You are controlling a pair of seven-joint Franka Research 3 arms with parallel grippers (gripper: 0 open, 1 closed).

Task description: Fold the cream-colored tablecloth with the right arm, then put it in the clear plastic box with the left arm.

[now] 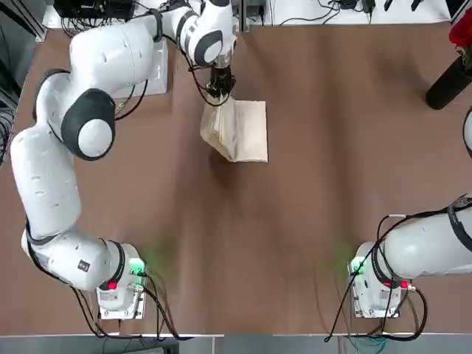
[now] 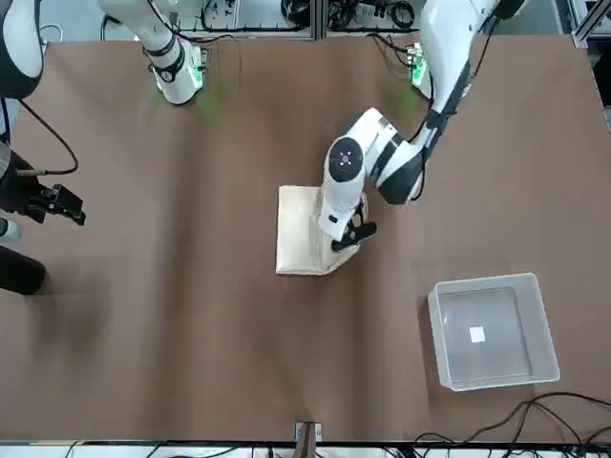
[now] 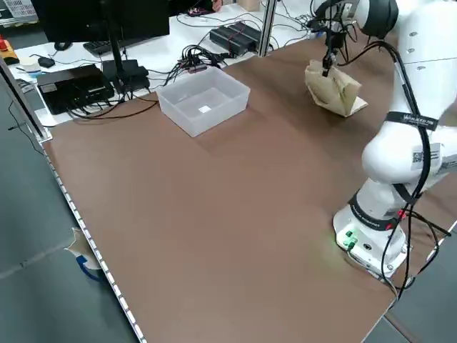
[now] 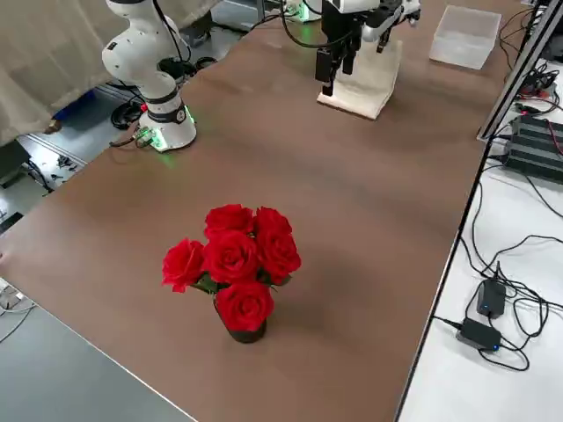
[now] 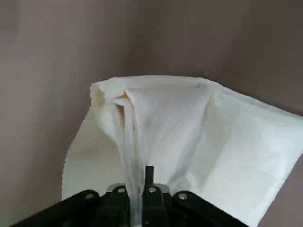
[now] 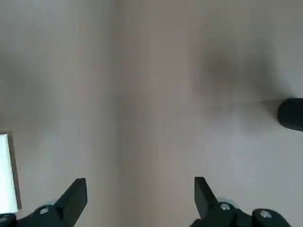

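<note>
The cream-colored tablecloth [image 1: 240,131] lies folded on the brown table, and one edge is pulled up off the surface. My left gripper [image 1: 219,92] is shut on that raised edge, with fabric pinched between its fingertips in the left wrist view [image 5: 137,191]. From the front, the tablecloth [image 2: 304,234] still lies mostly on the table. The clear plastic box [image 2: 492,329] stands apart from the cloth, holding only a small white label. My right gripper [image 2: 57,202] hovers open off to the side over bare table, fingers wide apart in its wrist view [image 6: 139,196].
A dark vase of red roses [image 4: 233,268] stands near the table's far right edge. Cables, power bricks and electronics [image 3: 86,82] lie on the white benches beyond the table. The box [image 3: 203,100] sits close to the table's far left corner.
</note>
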